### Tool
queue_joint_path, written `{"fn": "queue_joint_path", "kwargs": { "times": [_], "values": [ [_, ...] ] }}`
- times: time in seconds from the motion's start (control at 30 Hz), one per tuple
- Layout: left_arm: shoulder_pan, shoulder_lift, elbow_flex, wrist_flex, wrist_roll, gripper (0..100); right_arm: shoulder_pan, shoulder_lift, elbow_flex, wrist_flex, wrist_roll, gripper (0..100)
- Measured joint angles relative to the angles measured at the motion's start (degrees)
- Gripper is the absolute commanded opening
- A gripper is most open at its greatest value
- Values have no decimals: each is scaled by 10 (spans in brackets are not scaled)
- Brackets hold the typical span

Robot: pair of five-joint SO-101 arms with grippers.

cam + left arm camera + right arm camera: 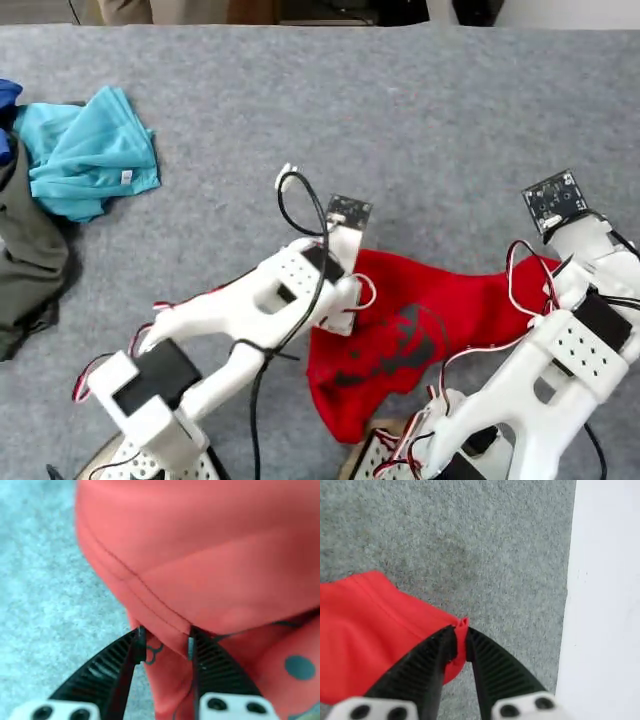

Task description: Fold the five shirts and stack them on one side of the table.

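Note:
A red shirt (400,335) with a dark print lies crumpled on the grey table near the front, between the two arms. At the shirt's left edge, my left gripper (166,647) is partly open around a seamed fold of red cloth (210,570) that bulges up between its black fingers (212,667). My right gripper (461,642) is shut on a corner of the red shirt (365,625) at its right end, pinching the hem well above the carpet-like table surface.
At the left side of the table (420,120) a teal shirt (85,150) lies bunched. A dark grey shirt (25,250) and a bit of blue cloth (6,98) lie beside it. A white strip (605,595) borders the table next to the right gripper.

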Motion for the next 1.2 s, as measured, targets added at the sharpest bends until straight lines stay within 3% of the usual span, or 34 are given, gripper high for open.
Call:
{"fn": "queue_joint_path", "kwargs": {
  "times": [0.2,0.7,0.93,1.2],
  "values": [
    [11,41,-77,70,26,181,0,0,0,0,0,5],
    [15,46,-87,76,28,178,0,0,2,0,0,5],
    [22,46,-87,63,28,21,0,0,19,0,0,5],
    [24,49,-86,47,28,23,0,0,19,0,0,5]
  ]
}}
